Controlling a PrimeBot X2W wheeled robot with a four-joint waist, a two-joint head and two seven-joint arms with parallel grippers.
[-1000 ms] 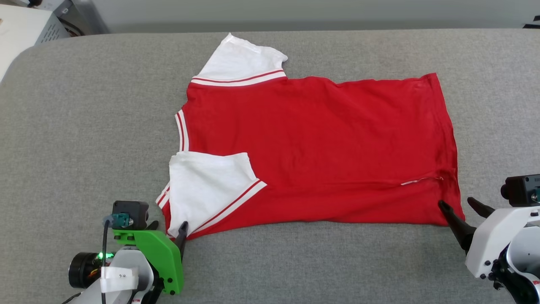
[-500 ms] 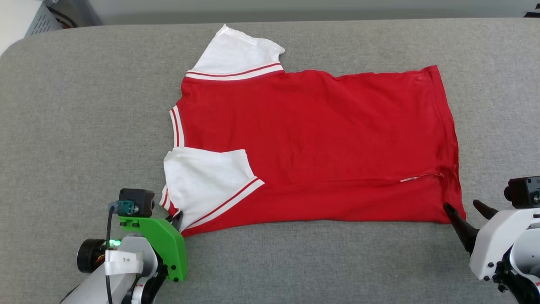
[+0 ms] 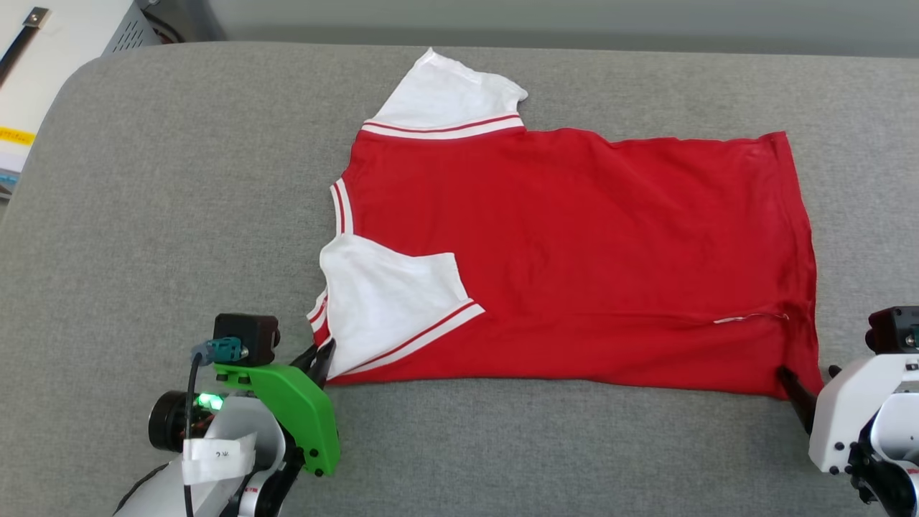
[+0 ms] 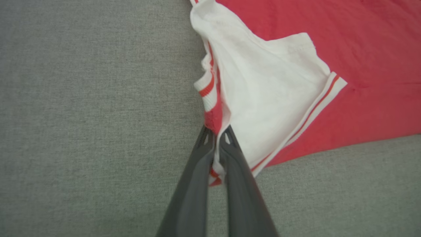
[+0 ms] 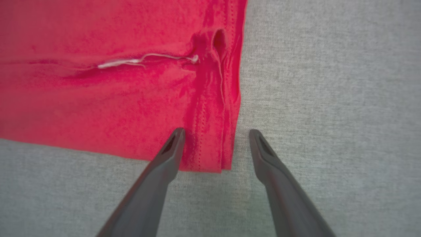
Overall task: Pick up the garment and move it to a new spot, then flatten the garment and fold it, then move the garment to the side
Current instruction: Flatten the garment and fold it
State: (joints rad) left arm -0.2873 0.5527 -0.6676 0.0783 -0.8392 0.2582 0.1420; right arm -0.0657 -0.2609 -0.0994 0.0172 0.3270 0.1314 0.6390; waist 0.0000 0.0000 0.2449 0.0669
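The garment [image 3: 574, 251], a red T-shirt with white sleeves and striped trim, lies flat and sideways on the grey padded table, collar end to the left, hem to the right. Its near sleeve [image 3: 391, 305] is folded over the red body. My left gripper [image 3: 321, 357] is shut on the garment's near left corner; in the left wrist view its fingers [image 4: 215, 135] pinch the bunched white and red cloth [image 4: 266, 95]. My right gripper [image 5: 215, 131] stands open astride the near right hem corner [image 5: 210, 144], one finger over the red cloth, the other over the table.
The grey padded table [image 3: 179, 179] spreads all around the garment, with a rounded corner at the far left. Beyond that corner stand a white surface and a grey vented box [image 3: 133, 32]. A loose white thread [image 5: 144, 60] lies on the cloth near the hem.
My left gripper has closed on the near left corner of the garment. The right gripper has come down over the hem corner and stays open. The head camera has shifted.
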